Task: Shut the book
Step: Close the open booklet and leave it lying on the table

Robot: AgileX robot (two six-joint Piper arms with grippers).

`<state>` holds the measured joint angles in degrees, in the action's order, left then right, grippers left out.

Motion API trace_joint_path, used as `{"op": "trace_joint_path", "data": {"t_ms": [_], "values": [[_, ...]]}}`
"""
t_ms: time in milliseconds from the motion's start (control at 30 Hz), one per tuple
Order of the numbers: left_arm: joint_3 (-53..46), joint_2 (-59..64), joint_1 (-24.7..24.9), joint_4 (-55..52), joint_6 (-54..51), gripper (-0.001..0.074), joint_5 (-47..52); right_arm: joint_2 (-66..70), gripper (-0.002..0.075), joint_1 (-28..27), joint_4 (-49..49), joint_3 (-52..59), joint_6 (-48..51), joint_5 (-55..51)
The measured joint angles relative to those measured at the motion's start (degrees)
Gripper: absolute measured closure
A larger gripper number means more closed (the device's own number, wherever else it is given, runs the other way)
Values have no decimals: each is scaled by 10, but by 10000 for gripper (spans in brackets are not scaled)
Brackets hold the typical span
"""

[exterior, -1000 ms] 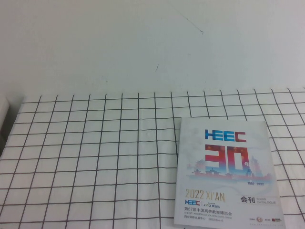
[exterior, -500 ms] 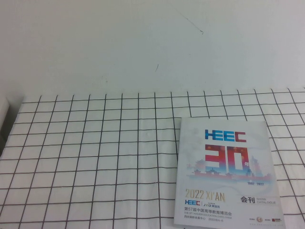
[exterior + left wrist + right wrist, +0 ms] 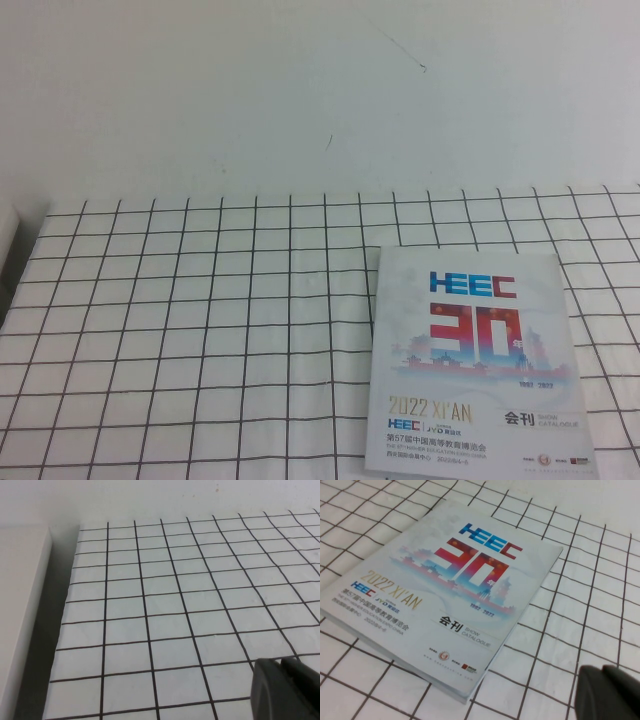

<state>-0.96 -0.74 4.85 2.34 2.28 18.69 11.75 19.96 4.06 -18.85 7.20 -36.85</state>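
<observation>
Right wrist view — book (image 3: 445,597) near gripper (image 3: 611,694)

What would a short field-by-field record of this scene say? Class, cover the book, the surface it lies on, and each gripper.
book: book closed, lying flat, front cover up
book position: on the robot's right side of the table, by the near edge
surface: white grid cloth with black lines
left gripper: left gripper shows only as a dark tip in its wrist view, over bare cloth, no book in that view
right gripper: right gripper shows as a dark tip in its wrist view, beside the book, apart from it
task status: book already looks closed
</observation>
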Motion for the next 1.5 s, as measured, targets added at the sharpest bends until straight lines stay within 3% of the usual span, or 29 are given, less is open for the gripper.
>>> {"op": "trace_joint_path", "data": {"t_ms": [100, 400, 500, 600, 1500], "values": [[0, 0, 0, 0, 0, 738, 0, -25, 729, -14, -3, 12, 0, 11], [0, 0, 0, 0, 0, 738, 1, -124, 729, -168, 23, 111, 0, 112], [0, 0, 0, 0, 0, 738, 1, -124, 729, -192, 23, 159, -2, 142], [0, 0, 0, 0, 0, 738, 1, -124, 729, -195, 22, 197, -22, 161], [0, 0, -3, 0, 0, 738, 2, -124, 729, -195, -15, 198, -30, 163]]}}
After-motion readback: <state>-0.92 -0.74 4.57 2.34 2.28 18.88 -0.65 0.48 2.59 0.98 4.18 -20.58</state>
